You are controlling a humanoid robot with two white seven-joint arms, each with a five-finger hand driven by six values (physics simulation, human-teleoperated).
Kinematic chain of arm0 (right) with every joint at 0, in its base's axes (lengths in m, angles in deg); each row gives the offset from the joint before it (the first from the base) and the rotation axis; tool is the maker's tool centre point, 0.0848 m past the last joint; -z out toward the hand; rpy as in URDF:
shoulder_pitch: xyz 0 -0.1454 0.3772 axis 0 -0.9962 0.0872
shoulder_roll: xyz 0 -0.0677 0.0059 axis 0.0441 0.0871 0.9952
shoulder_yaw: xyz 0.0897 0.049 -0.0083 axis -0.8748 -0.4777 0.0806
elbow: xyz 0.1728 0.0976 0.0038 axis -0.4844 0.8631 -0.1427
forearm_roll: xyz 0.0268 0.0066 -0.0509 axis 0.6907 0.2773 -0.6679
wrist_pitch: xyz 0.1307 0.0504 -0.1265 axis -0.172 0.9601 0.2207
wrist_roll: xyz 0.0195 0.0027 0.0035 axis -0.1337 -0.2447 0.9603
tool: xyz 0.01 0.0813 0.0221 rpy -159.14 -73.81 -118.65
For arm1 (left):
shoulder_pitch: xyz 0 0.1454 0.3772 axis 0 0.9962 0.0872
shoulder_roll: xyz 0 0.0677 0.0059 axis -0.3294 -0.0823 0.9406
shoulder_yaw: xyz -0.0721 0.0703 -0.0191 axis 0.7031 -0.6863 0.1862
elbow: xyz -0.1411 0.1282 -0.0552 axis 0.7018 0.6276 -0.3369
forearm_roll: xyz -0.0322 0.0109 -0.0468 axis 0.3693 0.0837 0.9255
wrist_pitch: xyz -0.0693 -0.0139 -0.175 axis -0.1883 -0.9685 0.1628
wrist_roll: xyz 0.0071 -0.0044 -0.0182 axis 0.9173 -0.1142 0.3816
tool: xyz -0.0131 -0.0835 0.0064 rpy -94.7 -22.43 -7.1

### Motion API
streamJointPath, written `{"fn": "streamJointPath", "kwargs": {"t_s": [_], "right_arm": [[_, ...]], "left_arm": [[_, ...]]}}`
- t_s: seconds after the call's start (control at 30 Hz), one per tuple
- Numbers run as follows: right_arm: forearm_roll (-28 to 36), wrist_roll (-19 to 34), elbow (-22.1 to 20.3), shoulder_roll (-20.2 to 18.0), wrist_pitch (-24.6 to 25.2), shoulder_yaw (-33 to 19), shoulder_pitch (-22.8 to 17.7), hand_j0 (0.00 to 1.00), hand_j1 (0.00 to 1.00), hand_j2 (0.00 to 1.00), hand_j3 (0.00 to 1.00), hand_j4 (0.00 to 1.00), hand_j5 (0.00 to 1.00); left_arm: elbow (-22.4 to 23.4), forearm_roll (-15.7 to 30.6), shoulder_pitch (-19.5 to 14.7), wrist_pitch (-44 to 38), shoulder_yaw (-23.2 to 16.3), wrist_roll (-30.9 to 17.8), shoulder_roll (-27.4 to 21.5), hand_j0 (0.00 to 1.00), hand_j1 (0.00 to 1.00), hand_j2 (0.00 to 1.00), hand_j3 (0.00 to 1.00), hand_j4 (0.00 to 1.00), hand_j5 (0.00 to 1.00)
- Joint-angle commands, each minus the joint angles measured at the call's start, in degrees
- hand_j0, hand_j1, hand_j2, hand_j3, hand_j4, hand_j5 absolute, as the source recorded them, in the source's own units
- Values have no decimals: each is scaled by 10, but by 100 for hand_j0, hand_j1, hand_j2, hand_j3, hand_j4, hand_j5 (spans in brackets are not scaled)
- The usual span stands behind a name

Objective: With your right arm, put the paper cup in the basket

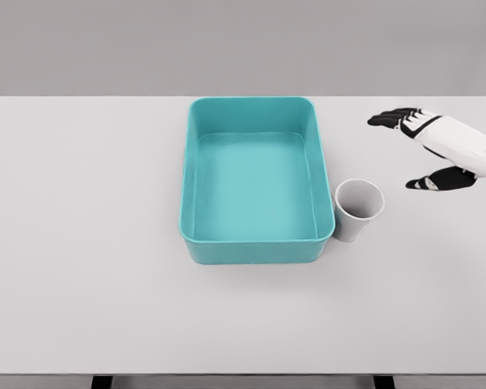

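The work surface is a flat, pale grey-white table (89, 267) that fills most of the head view; its front edge shows near the bottom of the frame, with two dark supports just visible beneath it. Behind the table's far edge stands a plain grey wall (227, 44), unmarked and evenly lit.

A teal basket (196, 174), rectangular with rounded corners and solid walls, sits at the table's centre, and nothing lies inside it. The paper cup (358, 212), white, stands upright on the table with its open mouth up, just beside the basket's right wall near the front corner, apparently touching it.

The right hand (437, 150) enters from the right edge, behind and to the right of the cup and apart from it. Its dark-tipped fingers (393, 119) are spread, the thumb set well below them, and it holds nothing.
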Motion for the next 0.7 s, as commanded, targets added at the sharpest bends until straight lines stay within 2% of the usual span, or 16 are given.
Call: {"fn": "streamJointPath", "kwargs": {"t_s": [0.0, 0.1, 0.13, 0.2, 0.27, 0.3, 0.33, 0.47, 0.57, 0.67], "right_arm": [[2, 1, 6, 1, 1, 6, 0, 100, 100, 100, 100, 100, 100], [15, 1, 20, 1, 2, 6, 30, 100, 100, 100, 100, 100, 100], [57, 2, 42, 0, 1, 21, 28, 100, 100, 100, 100, 100, 100], [98, 1, 57, -3, 0, 27, 25, 100, 100, 100, 100, 100, 100], [189, -10, 73, -57, -5, 36, 10, 100, 100, 100, 100, 100, 100], [287, -10, 87, -75, -16, 56, -4, 100, 100, 100, 100, 100, 100], [343, -10, 95, -88, -22, 79, -6, 100, 100, 100, 100, 100, 100], [479, -10, 99, -86, -27, 113, -52, 100, 100, 100, 100, 100, 100], [541, -10, 98, -82, -42, 158, -52, 100, 100, 100, 100, 100, 100], [547, -11, 98, -65, -56, 176, -79, 100, 100, 100, 100, 100, 100]], "left_arm": [[0, 0, 0, 0, 0, 0, 0, 100, 100, 100, 100, 100, 100], [0, 0, 0, 0, 0, 0, 0, 100, 100, 100, 100, 100, 100], [0, 0, 0, 0, 0, 0, 0, 100, 100, 100, 100, 100, 100], [0, 0, 0, 0, 0, 0, 0, 100, 100, 100, 100, 100, 100], [0, 0, 0, 0, 0, 0, 0, 100, 100, 100, 100, 100, 100], [0, 0, 0, 0, 0, 0, 0, 100, 100, 100, 100, 100, 100], [0, 0, 0, 0, 0, 0, 0, 100, 100, 100, 100, 100, 100], [0, 0, 0, 0, 0, 0, 0, 100, 100, 100, 100, 100, 100], [0, 0, 0, 0, 0, 0, 0, 100, 100, 100, 100, 100, 100], [0, 0, 0, 0, 0, 0, 0, 100, 100, 100, 100, 100, 100]]}}
